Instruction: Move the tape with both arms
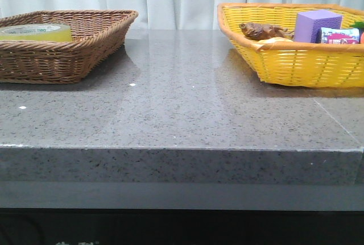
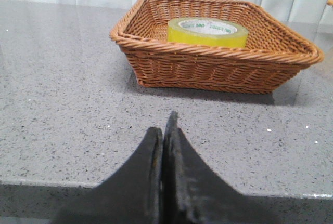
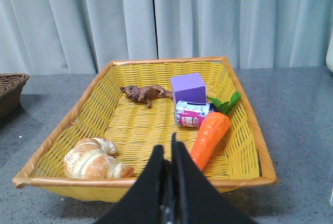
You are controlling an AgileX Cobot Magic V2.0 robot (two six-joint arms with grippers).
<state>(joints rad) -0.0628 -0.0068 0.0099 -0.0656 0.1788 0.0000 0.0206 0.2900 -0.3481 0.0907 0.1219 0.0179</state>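
Tape (image 2: 207,31) is sitting flat in the brown wicker basket (image 2: 208,68) on the left side of the grey stone table (image 1: 182,108), one roll, translucent yellow with a white core and green lettering on it. From the front you only catch its top edge poking over the basket rim.

Left gripper (image 2: 164,130) is clenched, fingers pressed together with nothing between them. It hangs over the bare tabletop in front of the brown basket, well apart from the roll, with the basket's near wall between the two. Not touching the basket either.

Right gripper (image 3: 167,154) is also closed up tight and empty. It's hovering at the near edge of the yellow basket (image 3: 244,99) over on the right side of the table, so it's way off from the roll, which sits in the other basket.

Count for the yellow basket, one of each:
- purple block (image 3: 188,87) toward the back
- brown lizard-looking toy (image 3: 145,93) just beside the block
- small printed can (image 3: 191,115) lying on its side in front of the block
- toy carrot (image 3: 212,134) with green leaves, right next to the can
- croissant (image 3: 96,159) in the near corner

So two baskets total, one roll, two grippers. Pale curtain (image 3: 208,16) hangs behind the table.
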